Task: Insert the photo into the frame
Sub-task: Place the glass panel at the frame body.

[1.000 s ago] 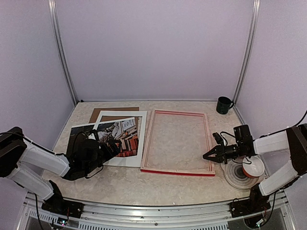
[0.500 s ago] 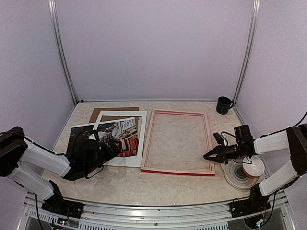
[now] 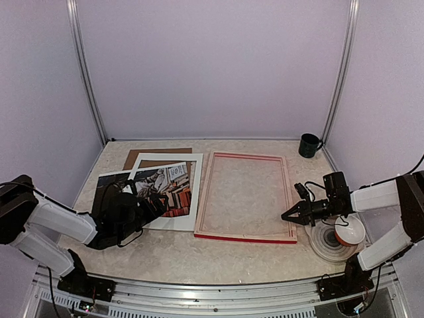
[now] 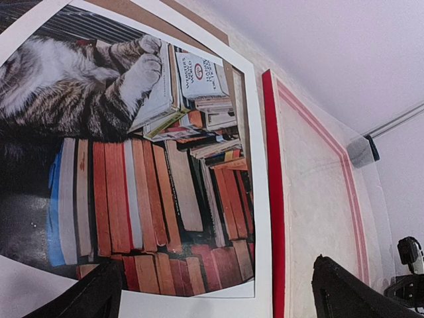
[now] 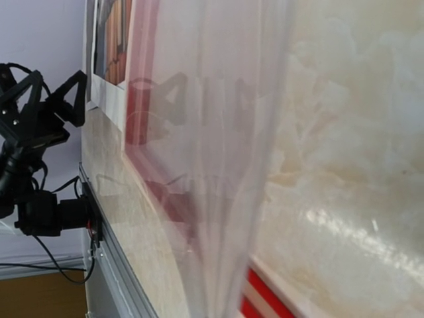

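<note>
Photo (image 3: 171, 190) lies skewed, long axis left-to-right; left hand (image 3: 156, 204) and right hand (image 3: 286, 216) apart.

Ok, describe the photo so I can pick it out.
Left half of the table, just left of the red frame. Among the flat sheets there, the photo is the only printed one: a tabby cat on colourful books, unlike the blank white mat and plain brown board.

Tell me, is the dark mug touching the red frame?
Apart. The top external view shows the mug near the far right corner, bare table between it and the frame.
</note>
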`<control>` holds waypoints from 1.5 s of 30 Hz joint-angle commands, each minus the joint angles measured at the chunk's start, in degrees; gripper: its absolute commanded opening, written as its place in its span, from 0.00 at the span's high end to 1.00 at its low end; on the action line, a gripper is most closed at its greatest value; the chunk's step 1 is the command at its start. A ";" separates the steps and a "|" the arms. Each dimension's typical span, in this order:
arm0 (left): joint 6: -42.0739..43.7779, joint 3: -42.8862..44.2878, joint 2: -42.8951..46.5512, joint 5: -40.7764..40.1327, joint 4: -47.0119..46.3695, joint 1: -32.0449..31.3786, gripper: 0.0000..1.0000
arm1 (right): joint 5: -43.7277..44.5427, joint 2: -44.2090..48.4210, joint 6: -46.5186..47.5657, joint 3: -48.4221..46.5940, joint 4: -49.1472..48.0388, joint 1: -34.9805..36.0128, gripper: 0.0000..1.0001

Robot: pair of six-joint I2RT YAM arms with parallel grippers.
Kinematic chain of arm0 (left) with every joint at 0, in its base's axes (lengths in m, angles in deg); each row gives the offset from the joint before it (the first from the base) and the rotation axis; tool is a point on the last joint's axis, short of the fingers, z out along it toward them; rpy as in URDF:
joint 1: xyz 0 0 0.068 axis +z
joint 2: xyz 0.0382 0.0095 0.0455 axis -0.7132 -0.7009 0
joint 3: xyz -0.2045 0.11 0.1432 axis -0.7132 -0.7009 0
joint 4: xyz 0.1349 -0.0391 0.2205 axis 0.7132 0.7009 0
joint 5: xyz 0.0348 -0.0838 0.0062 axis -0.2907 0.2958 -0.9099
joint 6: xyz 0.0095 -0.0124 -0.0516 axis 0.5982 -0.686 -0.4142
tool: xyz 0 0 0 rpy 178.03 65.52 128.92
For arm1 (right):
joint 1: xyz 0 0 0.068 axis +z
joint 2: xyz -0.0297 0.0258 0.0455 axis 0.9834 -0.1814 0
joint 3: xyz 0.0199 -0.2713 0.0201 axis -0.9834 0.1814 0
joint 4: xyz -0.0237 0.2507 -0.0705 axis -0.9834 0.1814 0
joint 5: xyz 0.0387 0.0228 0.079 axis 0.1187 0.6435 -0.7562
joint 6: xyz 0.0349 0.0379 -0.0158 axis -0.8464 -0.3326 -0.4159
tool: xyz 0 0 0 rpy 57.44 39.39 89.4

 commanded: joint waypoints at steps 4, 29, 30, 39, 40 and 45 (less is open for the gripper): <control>-0.21 -0.05 -0.69 0.66 -1.58 -0.28 0.01 | 0.93 1.14 1.61 -0.53 1.40 -0.99 1.00; -0.37 0.32 -1.75 0.97 -1.90 -0.28 0.01 | -0.57 -0.81 1.43 -0.43 -0.90 -2.24 1.00; -0.36 0.38 -1.76 0.93 -1.87 -0.28 0.01 | -1.32 -0.69 0.75 -0.18 -1.80 -2.23 1.00; -0.27 0.63 -2.48 1.17 -2.21 -0.28 0.01 | -8.71 4.29 -9.52 2.51 -15.13 -2.23 1.00; -0.31 0.65 -2.57 1.25 -2.33 -0.28 0.01 | -8.99 4.37 -10.16 2.72 -16.73 -2.23 1.00; -0.48 0.91 -3.23 1.71 -2.84 -0.32 0.01 | -11.70 3.95 -19.36 6.36 -30.42 -2.23 1.00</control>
